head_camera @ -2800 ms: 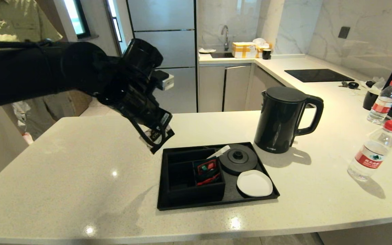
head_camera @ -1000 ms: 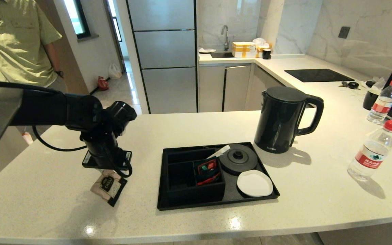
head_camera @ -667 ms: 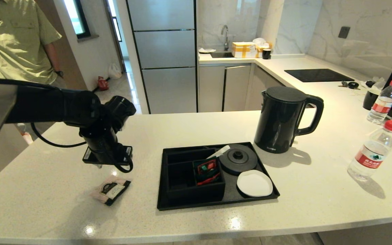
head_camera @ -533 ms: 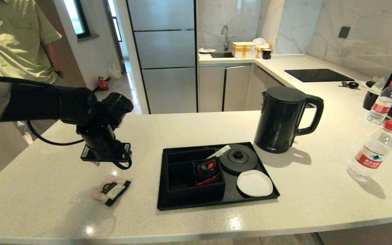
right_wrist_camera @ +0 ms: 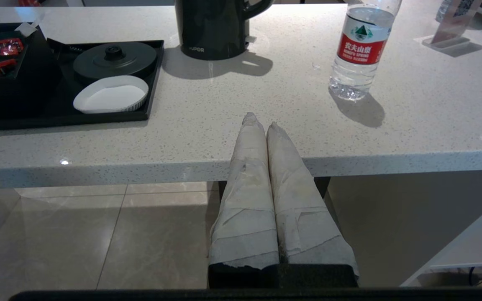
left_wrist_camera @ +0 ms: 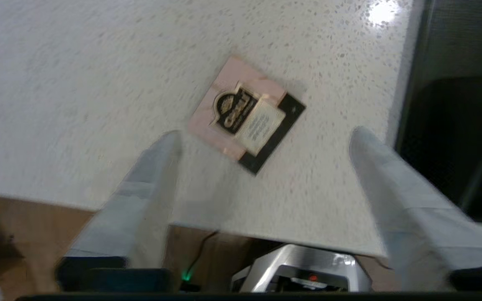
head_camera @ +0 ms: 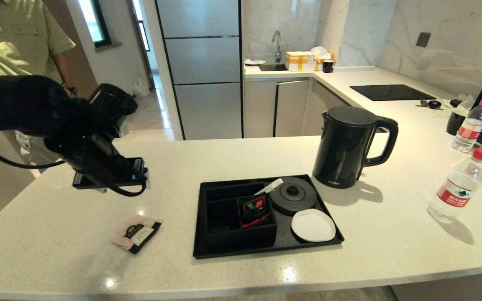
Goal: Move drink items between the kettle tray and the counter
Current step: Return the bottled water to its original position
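Observation:
The pink-and-black sachet (head_camera: 136,234) (left_wrist_camera: 247,113) lies flat on the counter (head_camera: 57,251), left of the kettle tray (head_camera: 266,251). My left gripper (head_camera: 111,184) (left_wrist_camera: 266,136) hovers above and behind the sachet, open, with nothing between its fingers. The black kettle (head_camera: 345,146) (right_wrist_camera: 211,25) stands on the counter just behind the tray's right corner. A red-capped water bottle (head_camera: 458,188) (right_wrist_camera: 360,50) stands on the counter at the right. My right gripper (right_wrist_camera: 260,119) is shut and empty, parked by the counter's front edge, outside the head view.
The tray holds a round kettle base (head_camera: 292,195), a small white dish (head_camera: 313,225) and red-and-green packets (head_camera: 255,211). A second bottle (head_camera: 471,125) stands at the far right. A person in a green shirt (head_camera: 19,37) stands behind the counter's left end.
The left gripper let the sachet drop flat onto the counter, opened, then rose and drew back to the left. The right arm has not moved.

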### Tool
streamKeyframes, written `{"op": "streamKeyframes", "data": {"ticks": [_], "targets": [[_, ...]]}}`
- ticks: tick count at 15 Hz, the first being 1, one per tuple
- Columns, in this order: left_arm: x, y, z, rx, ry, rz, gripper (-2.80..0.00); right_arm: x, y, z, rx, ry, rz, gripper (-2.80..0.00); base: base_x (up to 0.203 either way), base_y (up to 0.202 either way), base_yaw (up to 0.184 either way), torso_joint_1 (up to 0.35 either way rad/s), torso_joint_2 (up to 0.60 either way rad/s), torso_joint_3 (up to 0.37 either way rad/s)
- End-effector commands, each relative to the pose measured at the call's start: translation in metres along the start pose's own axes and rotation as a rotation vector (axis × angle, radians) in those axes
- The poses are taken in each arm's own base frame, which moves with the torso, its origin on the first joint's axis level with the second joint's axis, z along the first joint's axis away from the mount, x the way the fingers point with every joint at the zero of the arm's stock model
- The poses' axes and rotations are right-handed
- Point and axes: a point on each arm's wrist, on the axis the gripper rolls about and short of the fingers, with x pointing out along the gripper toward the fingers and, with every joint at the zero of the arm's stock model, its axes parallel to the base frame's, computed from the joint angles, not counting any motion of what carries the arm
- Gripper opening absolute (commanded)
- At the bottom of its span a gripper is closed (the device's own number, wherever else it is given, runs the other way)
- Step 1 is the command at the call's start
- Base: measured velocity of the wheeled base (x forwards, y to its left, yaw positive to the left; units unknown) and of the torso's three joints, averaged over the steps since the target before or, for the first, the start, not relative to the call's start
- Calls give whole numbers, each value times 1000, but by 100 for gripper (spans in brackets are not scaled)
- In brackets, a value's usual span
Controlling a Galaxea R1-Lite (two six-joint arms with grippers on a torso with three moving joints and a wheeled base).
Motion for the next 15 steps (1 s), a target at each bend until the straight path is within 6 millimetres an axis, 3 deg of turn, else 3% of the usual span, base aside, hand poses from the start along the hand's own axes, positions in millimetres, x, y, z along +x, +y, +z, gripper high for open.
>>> {"op": "streamKeyframes", "data": {"ticks": [1,3,6,8,10,12,14,15], "targets": [[-32,13,-11,-37,-53,-17,-280,0,0,0,-1,1,0,-280,0,0,0,0,0,0],[-41,18,-17,-83,-55,-19,-280,0,0,0,-1,1,0,-280,0,0,0,0,0,0],[-92,37,-32,-224,-127,-58,-280,0,0,0,-1,1,0,-280,0,0,0,0,0,0],[-146,64,-56,-346,-198,-102,-280,0,0,0,-1,1,0,-280,0,0,0,0,0,0],[-196,100,-94,-482,-234,-146,-280,0,0,0,-1,1,0,-280,0,0,0,0,0,0],[-228,119,-136,-572,-240,-177,-280,0,0,0,-1,1,0,-280,0,0,0,0,0,0],[-265,131,-214,-632,-337,-232,-280,0,0,0,-1,1,0,-280,0,0,0,0,0,0],[-275,131,-250,-641,-381,-252,-280,0,0,0,-1,1,0,-280,0,0,0,0,0,0]]}}
